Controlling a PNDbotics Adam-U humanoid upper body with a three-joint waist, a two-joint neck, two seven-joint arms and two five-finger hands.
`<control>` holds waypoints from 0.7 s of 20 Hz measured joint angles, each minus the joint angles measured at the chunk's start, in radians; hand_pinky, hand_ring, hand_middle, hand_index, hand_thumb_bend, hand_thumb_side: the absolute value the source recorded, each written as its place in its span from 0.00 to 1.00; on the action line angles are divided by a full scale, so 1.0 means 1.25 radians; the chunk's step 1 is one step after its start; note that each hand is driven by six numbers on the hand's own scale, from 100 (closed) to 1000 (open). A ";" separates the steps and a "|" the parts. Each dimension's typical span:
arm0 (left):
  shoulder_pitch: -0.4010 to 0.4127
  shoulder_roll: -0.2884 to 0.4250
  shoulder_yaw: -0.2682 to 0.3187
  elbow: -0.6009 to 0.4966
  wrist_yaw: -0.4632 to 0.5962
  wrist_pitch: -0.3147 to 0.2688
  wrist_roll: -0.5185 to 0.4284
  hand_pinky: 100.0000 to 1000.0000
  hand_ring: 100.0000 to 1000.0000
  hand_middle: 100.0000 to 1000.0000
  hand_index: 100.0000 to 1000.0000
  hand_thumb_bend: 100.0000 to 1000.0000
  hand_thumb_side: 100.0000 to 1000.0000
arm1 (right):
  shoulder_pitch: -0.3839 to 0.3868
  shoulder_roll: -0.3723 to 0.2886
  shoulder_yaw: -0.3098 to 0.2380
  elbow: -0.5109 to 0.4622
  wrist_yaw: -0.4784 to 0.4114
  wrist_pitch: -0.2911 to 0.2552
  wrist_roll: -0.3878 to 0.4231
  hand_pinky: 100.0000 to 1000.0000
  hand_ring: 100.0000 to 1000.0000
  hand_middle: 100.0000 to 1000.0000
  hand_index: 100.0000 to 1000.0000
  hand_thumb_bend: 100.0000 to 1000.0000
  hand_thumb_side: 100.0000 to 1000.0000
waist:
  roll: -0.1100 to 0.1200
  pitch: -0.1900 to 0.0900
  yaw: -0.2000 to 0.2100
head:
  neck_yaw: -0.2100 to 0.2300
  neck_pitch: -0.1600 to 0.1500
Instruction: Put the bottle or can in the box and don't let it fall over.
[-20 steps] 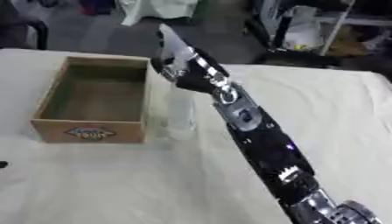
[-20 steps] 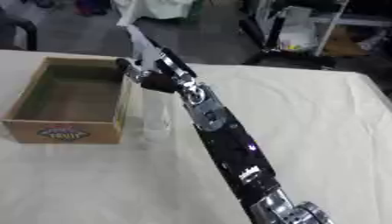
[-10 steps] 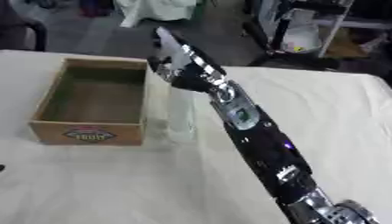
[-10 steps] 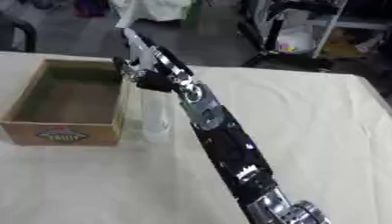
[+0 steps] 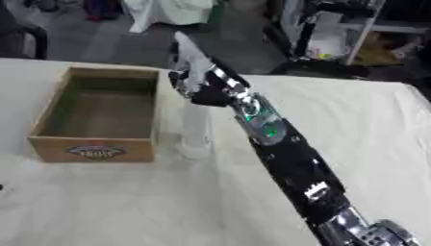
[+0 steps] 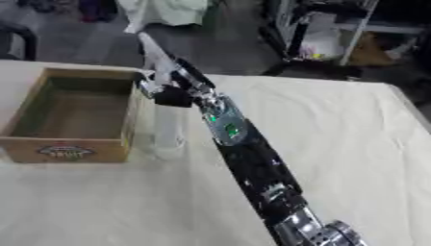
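A clear plastic bottle (image 5: 195,132) stands upright on the cloth, close against the right wall of the open wooden box (image 5: 52,139). My right arm stretches in from the lower right. My right hand (image 5: 205,86) is at the bottle's top, dark fingers curled round the neck while one silver finger points up and away. The bottle's base rests on the table just outside the box. The box holds nothing. Only a dark tip of my left hand (image 5: 3,188) shows at the left edge.
A cream cloth (image 5: 370,125) covers the table, with open cloth to the right of and in front of my arm. Beyond the far edge are a dark floor, a white cloth bundle (image 6: 164,9) and a shelf unit (image 6: 336,33).
The view has shifted slightly. My right hand stays at the top of the bottle, and the bottle still stands beside the box.
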State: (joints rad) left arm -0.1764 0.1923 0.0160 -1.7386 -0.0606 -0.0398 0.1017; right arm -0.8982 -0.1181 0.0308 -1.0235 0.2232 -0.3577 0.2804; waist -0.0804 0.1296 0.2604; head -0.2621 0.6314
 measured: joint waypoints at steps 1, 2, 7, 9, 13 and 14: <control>0.000 0.000 0.000 0.000 0.000 0.000 0.000 0.53 1.00 0.89 0.85 0.33 0.69 | 0.000 -0.001 0.000 0.001 0.000 -0.001 0.002 0.73 0.89 0.84 0.97 0.00 0.30 | 0.000 0.000 0.000 | -0.001 0.000; 0.000 0.000 0.000 0.000 0.000 0.000 0.000 0.53 1.00 0.89 0.85 0.33 0.69 | 0.000 -0.001 0.000 0.002 -0.001 -0.001 0.002 0.72 0.87 0.82 0.95 0.00 0.29 | 0.001 0.000 0.000 | -0.001 0.000; 0.000 0.000 0.000 0.000 0.000 0.000 0.000 0.53 1.00 0.89 0.85 0.33 0.69 | -0.001 -0.001 0.000 0.002 -0.017 0.005 -0.002 0.71 0.85 0.73 0.85 0.00 0.24 | 0.001 0.000 0.001 | -0.003 0.000; 0.000 0.000 0.000 0.000 0.000 0.000 0.000 0.53 1.00 0.89 0.85 0.33 0.69 | -0.002 -0.001 0.000 0.002 -0.023 0.008 -0.006 0.71 0.83 0.69 0.81 0.00 0.22 | 0.001 0.000 0.001 | -0.003 -0.001; 0.000 0.000 0.000 0.000 0.000 0.000 0.000 0.53 1.00 0.89 0.85 0.33 0.69 | -0.004 -0.001 0.000 0.002 -0.029 0.011 -0.019 0.70 0.81 0.59 0.72 0.00 0.17 | 0.001 0.000 0.003 | -0.003 -0.001; 0.000 0.000 0.000 0.000 0.000 0.000 0.000 0.53 1.00 0.89 0.85 0.33 0.69 | -0.005 -0.001 0.000 0.001 -0.030 0.011 -0.022 0.70 0.80 0.55 0.69 0.00 0.16 | 0.001 0.000 0.003 | -0.003 -0.001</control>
State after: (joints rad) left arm -0.1765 0.1923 0.0161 -1.7386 -0.0606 -0.0397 0.1017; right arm -0.9049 -0.1190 0.0306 -1.0219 0.1856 -0.3440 0.2533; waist -0.0795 0.1296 0.2645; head -0.2656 0.6304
